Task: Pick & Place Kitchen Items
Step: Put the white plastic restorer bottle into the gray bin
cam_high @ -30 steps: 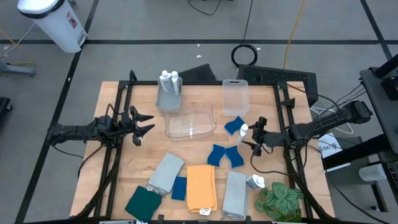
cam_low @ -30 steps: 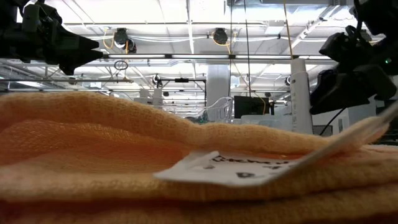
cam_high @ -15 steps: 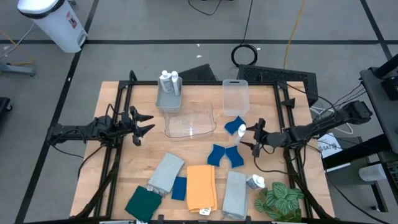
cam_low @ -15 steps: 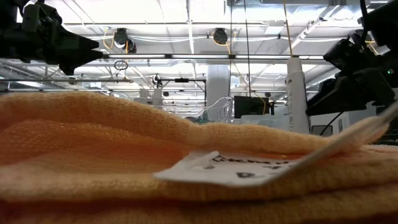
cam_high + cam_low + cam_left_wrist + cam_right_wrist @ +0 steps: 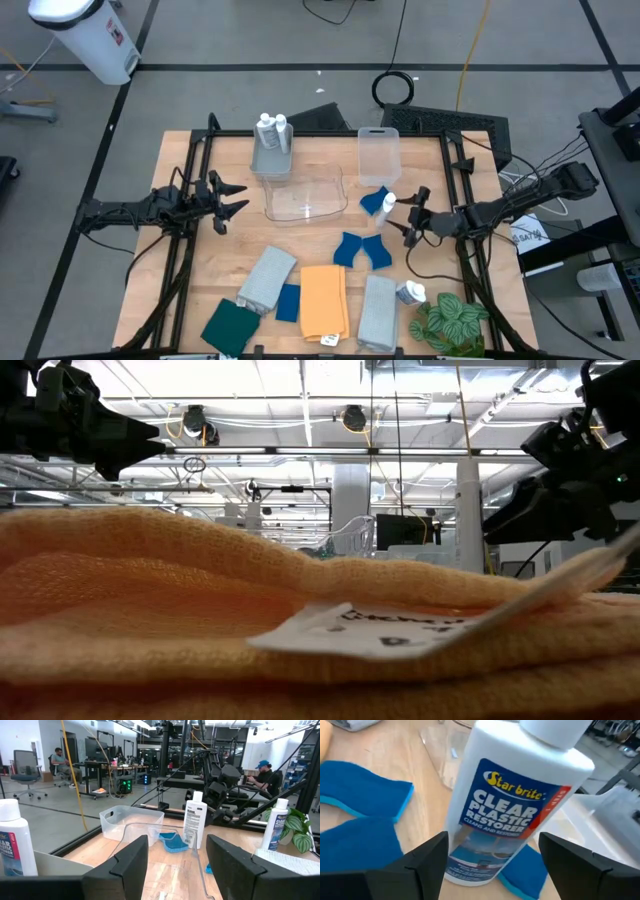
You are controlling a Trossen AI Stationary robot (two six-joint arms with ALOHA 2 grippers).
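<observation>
Wooden bench [image 5: 320,165] seen from overhead. The right pincer [image 5: 408,226] lies low at the right of the bench, its fingers spread apart and pointing at a small white bottle [image 5: 389,205] that stands upright just ahead of them; in its wrist view the bottle [image 5: 512,815] fills the gap between the two fingers with bare space on the right side, so nothing is gripped. A wavy blue sponge [image 5: 374,201] lies against the bottle's far side, and two more blue sponges [image 5: 363,250] lie near the pincer toward the front. A clear bin [image 5: 379,154] stands behind the bottle, a second clear bin [image 5: 306,196] to its left, and a grey bin [image 5: 271,157] holds two white bottles [image 5: 272,131]. Along the front edge lie a dark green cloth [image 5: 232,327], a grey cloth [image 5: 267,278], a blue cloth [image 5: 288,302], an orange cloth [image 5: 323,299] and another grey cloth [image 5: 377,311]. A further white bottle [image 5: 410,293] rests beside the leafy plant [image 5: 449,321]. The left pincer [image 5: 229,200] waits open at the left side, holding nothing.
</observation>
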